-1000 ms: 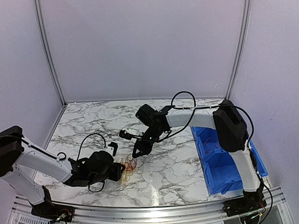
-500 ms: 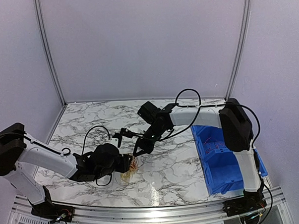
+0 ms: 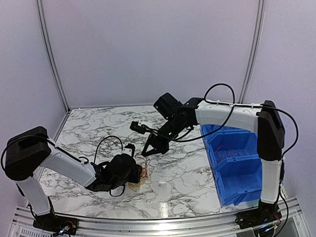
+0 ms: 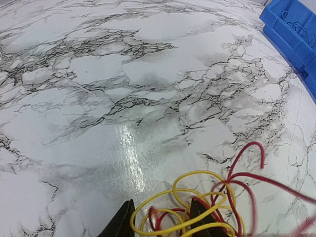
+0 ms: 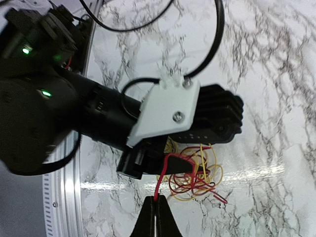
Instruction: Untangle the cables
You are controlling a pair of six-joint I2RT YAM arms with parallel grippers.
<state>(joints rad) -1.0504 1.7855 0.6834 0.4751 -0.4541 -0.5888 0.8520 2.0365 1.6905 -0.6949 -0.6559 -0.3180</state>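
The cables (image 3: 143, 171) are a small tangle of yellow and red wires lying on the marble table. My left gripper (image 3: 135, 173) sits low at the tangle. In the left wrist view its fingers (image 4: 123, 222) stand partly closed, with yellow and red loops (image 4: 216, 195) filling the gap from finger to finger. My right gripper (image 3: 147, 152) hovers just above and behind the tangle. In the right wrist view it (image 5: 156, 201) is shut on the end of one red wire (image 5: 163, 173). That wire runs up over a left finger (image 5: 185, 165) into the bundle (image 5: 197, 180).
A blue bin (image 3: 240, 191) with compartments stands at the right side of the table; its corner (image 4: 291, 29) shows in the left wrist view. An aluminium rail (image 3: 152, 221) runs along the near edge. Thick black arm cables (image 3: 104, 144) loop above the left wrist.
The left gripper slid right onto the tangle, opened wider and closed in again. The right gripper shut on a red wire and rose up and back, drawing it out.
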